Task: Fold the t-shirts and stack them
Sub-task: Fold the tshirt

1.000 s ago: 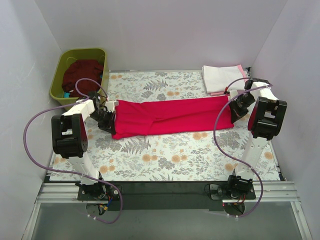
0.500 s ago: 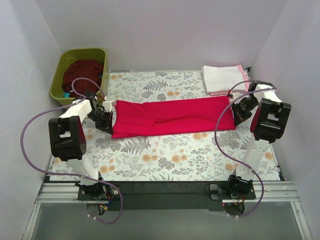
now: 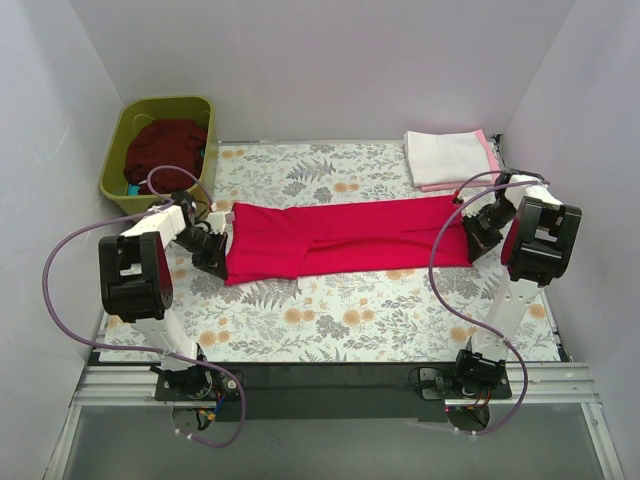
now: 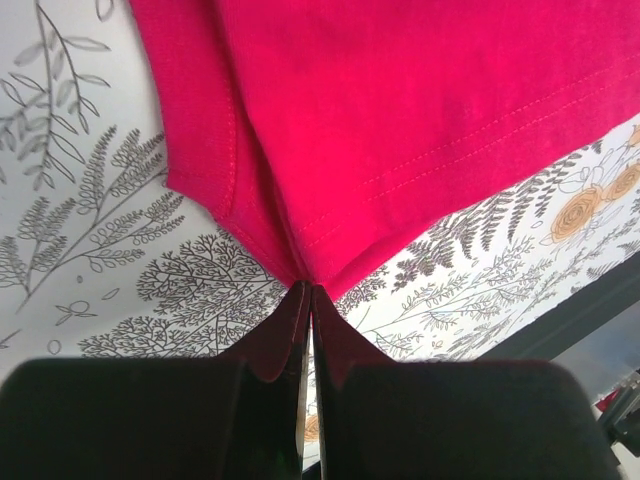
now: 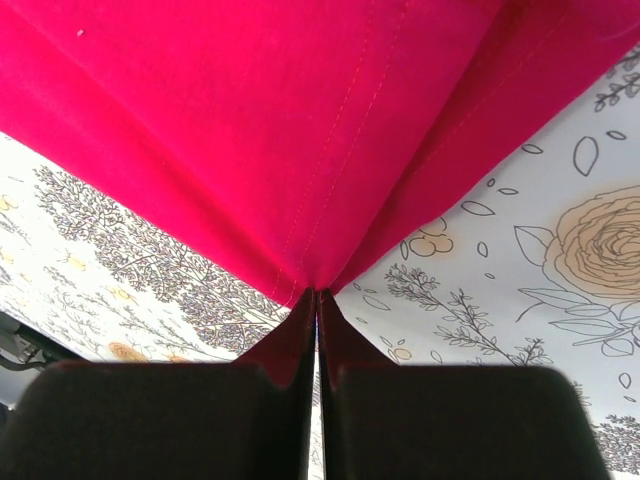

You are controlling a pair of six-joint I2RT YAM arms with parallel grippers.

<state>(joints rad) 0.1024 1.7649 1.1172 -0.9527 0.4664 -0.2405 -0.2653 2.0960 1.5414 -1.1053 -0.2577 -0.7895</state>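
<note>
The crimson-red t-shirt [image 3: 345, 236] lies stretched as a long folded strip across the floral table cloth. My left gripper [image 3: 218, 262] is shut on its left end, pinching a corner of the red t-shirt [image 4: 400, 120] between the fingertips [image 4: 292, 300]. My right gripper [image 3: 472, 240] is shut on the right end, pinching the red t-shirt [image 5: 300, 130] at its hem. A folded white t-shirt [image 3: 445, 156] lies on a pale pink t-shirt [image 3: 489, 150] at the back right. A dark maroon t-shirt [image 3: 165, 146] sits in the green tub.
The olive-green tub [image 3: 118, 150] stands at the back left corner, on the cloth. The floral table cloth [image 3: 330, 310] covers the table. White walls close in on the left, back and right. A black rail [image 3: 330, 378] runs along the near edge.
Both grippers have moved slightly forward, pulling the red t-shirt with them. The strip now lies with its left end a little nearer the front.
</note>
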